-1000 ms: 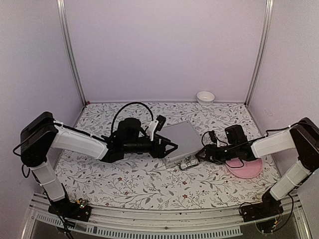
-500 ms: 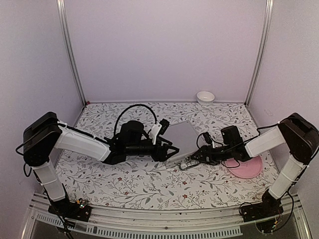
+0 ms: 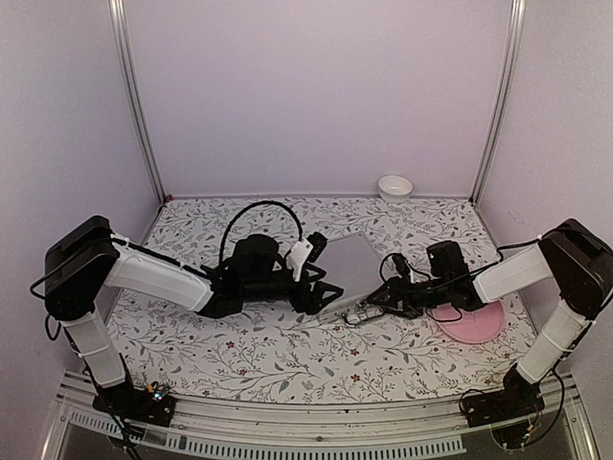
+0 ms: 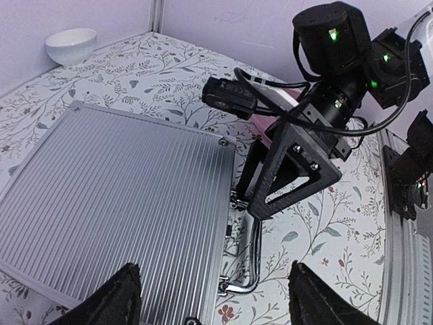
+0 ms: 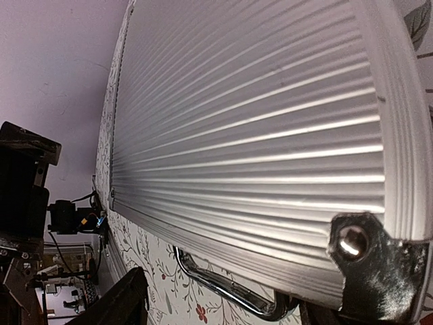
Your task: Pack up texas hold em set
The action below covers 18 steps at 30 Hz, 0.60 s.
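The silver ribbed aluminium case [image 3: 350, 266] lies flat and shut on the table; chips, cards, triangle and disc are out of view. Its chrome handle [image 3: 359, 314] points to the near side. My left gripper [image 3: 326, 287] is open at the case's near left edge, its fingers [image 4: 125, 292] spread over the lid [image 4: 115, 189] and the handle [image 4: 252, 261]. My right gripper [image 3: 380, 303] is open low at the case's near right corner, next to the handle [image 5: 230, 292], with the lid [image 5: 257, 115] filling its view. It shows as a black triangular finger [image 4: 298, 169] in the left wrist view.
A pink plate [image 3: 474, 326] lies at the right under my right forearm. A white bowl [image 3: 395, 186] stands at the back wall, also seen in the left wrist view [image 4: 71, 44]. The tabletop has a floral cloth.
My right gripper has moved slightly left to the case's handle corner. My left gripper has shifted slightly down at the case's near edge. The case has not moved.
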{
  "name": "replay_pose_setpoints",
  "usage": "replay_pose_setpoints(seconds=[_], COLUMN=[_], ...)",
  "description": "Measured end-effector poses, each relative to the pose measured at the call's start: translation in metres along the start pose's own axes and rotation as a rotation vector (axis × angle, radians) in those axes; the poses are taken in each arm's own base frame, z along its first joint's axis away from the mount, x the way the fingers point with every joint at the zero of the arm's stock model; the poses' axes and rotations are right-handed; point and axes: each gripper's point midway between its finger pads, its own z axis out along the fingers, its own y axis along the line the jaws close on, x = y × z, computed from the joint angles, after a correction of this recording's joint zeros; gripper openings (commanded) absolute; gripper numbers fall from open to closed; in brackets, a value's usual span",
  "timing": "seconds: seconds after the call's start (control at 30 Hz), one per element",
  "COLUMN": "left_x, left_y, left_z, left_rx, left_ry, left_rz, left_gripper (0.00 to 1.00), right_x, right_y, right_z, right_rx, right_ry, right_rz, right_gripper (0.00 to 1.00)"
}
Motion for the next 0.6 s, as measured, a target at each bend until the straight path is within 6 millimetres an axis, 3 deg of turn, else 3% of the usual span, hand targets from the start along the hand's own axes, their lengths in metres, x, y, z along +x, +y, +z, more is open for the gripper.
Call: replay_pose_setpoints(seconds=[0.33, 0.6], left_x=[0.013, 0.028], left_y=[-0.008, -0.012], left_z=[0.002, 0.012], left_rx=[-0.01, -0.009], left_ry=[0.049, 0.093], left_rz=[0.099, 0.146], left_gripper=[0.8, 0.81], right_x=[0.001, -0.003], right_y=[0.008, 0.028], right_z=[-0.003, -0.007], right_rx=[-0.026, -0.09], right_ry=[0.014, 0.01], right_rz=[0.038, 0.03], right_gripper=[0.75, 0.75])
